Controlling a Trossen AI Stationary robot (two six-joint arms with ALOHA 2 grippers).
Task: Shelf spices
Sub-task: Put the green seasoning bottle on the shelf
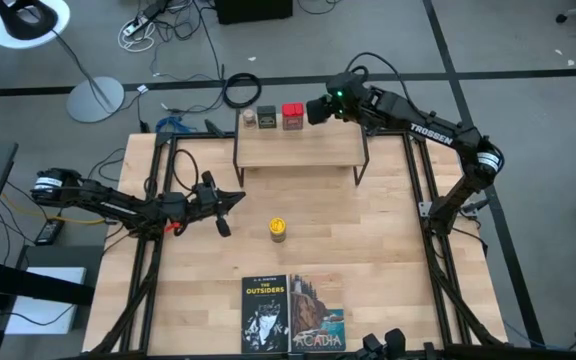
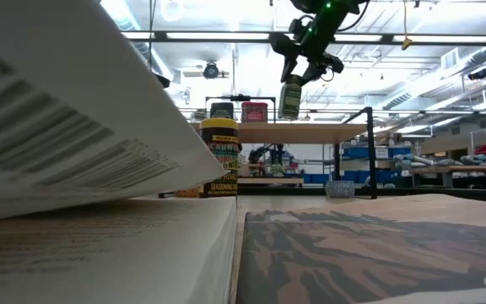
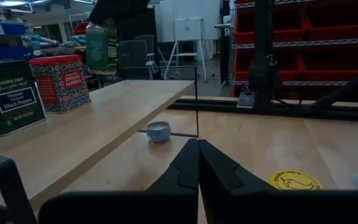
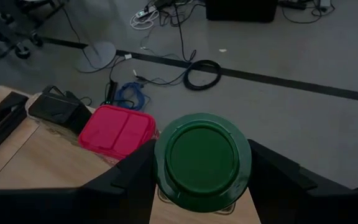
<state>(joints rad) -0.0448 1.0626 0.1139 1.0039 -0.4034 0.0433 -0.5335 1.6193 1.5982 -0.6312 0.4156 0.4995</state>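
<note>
- Right claw [image 2: 296, 66] is up above the back edge of the shelf [image 1: 298, 148], gripping the green-lidded jar [image 4: 202, 158] by its sides. In the low view the jar hangs clear above the shelf board, not touching it.
- On the shelf top already: the red tin [image 1: 292, 116] just beside the held jar, then the dark grey tin [image 1: 267, 118] next to it, and one more small container [image 1: 250, 119] at the far left that I can't make out.
- The yellow-lidded jar [image 1: 278, 229] is on its own, upright in the middle of the tabletop [image 1: 388, 240], well apart from the shelf.
- Left claw [image 1: 230, 204] is raised well above the tabletop left of the yellow jar, fingers [image 3: 185, 171] pinched together with nothing between them.
- Two paperback books [image 1: 293, 313] lie side by side at the tabletop's front edge.
</note>
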